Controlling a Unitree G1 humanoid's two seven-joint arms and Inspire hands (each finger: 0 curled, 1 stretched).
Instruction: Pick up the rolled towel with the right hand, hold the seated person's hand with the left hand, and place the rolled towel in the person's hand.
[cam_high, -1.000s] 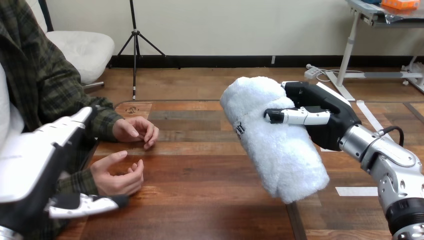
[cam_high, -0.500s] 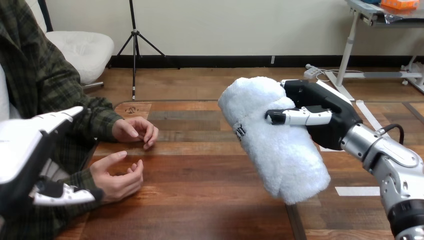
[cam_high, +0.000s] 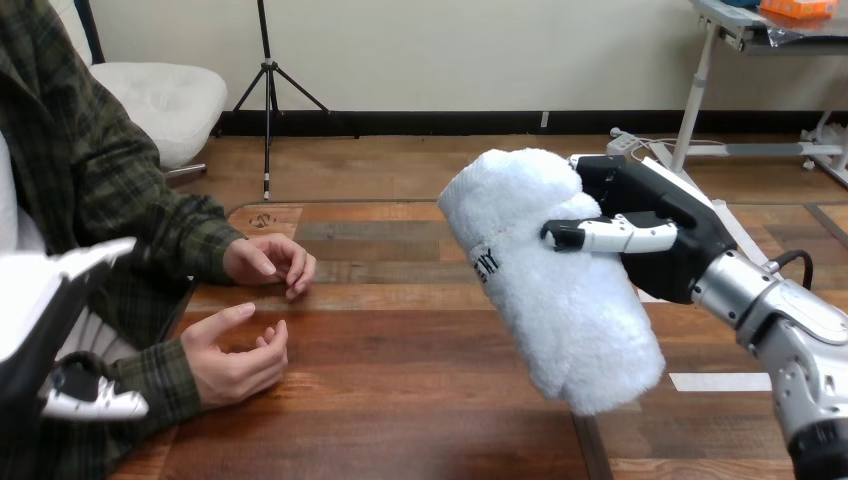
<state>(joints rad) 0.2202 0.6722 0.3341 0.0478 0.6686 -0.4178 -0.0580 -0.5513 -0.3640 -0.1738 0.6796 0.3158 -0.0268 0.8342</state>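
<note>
Left robot hand: cut off by the left edge. Right robot hand: white finger visible across front of rolled towel. Right forearm: cut by bottom-right corner. Person's near sleeve: partly behind left robot hand.

The rolled towel is thick, fluffy white cloth. The right hand looks like matt black plastic, its forearm smooth silver metal. The table is faintly glossy wood.

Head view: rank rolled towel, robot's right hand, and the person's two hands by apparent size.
1. rolled towel, clearly largest.
2. right hand, partly hidden behind the towel.
3. person's nearer hand looks larger than person's farther hand. The nearer one sits closer to the camera, so the farther one ranks last.
</note>
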